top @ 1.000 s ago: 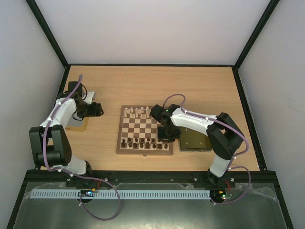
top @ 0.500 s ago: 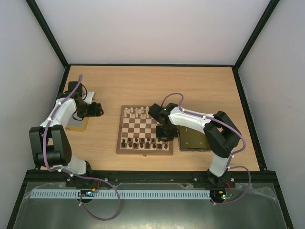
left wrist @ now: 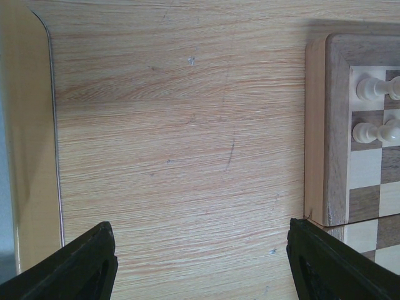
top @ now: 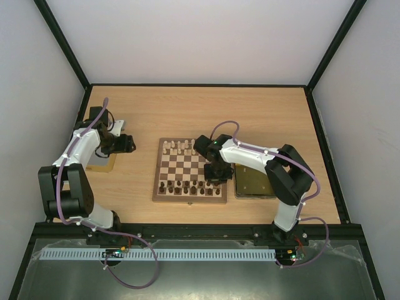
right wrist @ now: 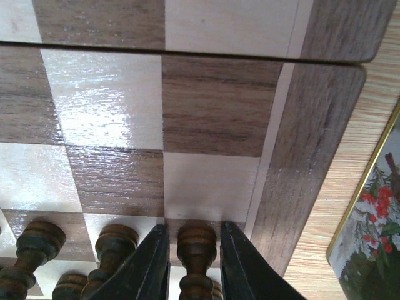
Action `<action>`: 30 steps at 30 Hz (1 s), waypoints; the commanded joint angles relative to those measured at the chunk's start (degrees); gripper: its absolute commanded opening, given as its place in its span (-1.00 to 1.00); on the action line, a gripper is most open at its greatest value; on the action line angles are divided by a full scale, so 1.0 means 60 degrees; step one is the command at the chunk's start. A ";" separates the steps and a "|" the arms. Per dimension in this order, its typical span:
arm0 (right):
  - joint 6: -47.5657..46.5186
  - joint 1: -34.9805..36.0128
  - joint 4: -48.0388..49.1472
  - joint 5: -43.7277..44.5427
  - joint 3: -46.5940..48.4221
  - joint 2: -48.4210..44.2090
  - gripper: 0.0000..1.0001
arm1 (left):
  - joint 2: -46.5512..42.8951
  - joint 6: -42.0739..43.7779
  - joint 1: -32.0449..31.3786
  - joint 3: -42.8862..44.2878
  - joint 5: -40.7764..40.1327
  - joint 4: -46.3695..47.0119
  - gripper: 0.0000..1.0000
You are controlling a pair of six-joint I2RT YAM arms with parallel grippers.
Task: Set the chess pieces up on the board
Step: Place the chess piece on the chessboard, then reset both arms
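The board (top: pixel 187 164) lies in the middle of the table (top: pixel 187 112). The right gripper (right wrist: pixel 194 228) is low over the board's near right corner. In the right wrist view its two fingers (right wrist: pixel 150 265) stand one on each side of one dark piece (right wrist: pixel 195 247), very near to it. This piece is upright on a square in the column next to the brown border. We cannot tell if the fingers press on the piece or only stand beside it. More dark pieces (right wrist: pixel 115 247) stand in a line at its left, on the same near side of the board. The cream pieces (top: pixel 177 147) stand along the far side, and the left wrist view shows some of them at the board's corner. Just beside the board on the right lies a gold tray (top: pixel 256 182). In the right wrist view it carries a printed picture with red spots.

The left gripper (left wrist: pixel 200 228) hovers over bare table, between a second gold tray (left wrist: pixel 25 125) and the left edge of the board. Its fingers (left wrist: pixel 87 265) are wide apart, and nothing is between them.
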 commanded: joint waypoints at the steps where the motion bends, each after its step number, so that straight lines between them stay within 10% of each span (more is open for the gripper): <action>1: -0.0166 -0.0149 -0.0255 0.0386 0.0217 0.0200 -0.57 | -0.0028 0.0018 -0.0029 -0.0006 -0.0036 -0.0032 0.49; 23: -0.0864 -0.0602 -0.1101 0.1113 0.2040 0.0550 -0.55 | 0.0023 0.0118 -0.0040 0.0102 -0.0025 -0.0175 0.49; 30: -0.1004 -0.0442 -0.2218 0.1848 0.2944 -0.0746 0.26 | -0.0012 0.0671 -0.0926 0.0688 -0.0033 -0.1003 0.50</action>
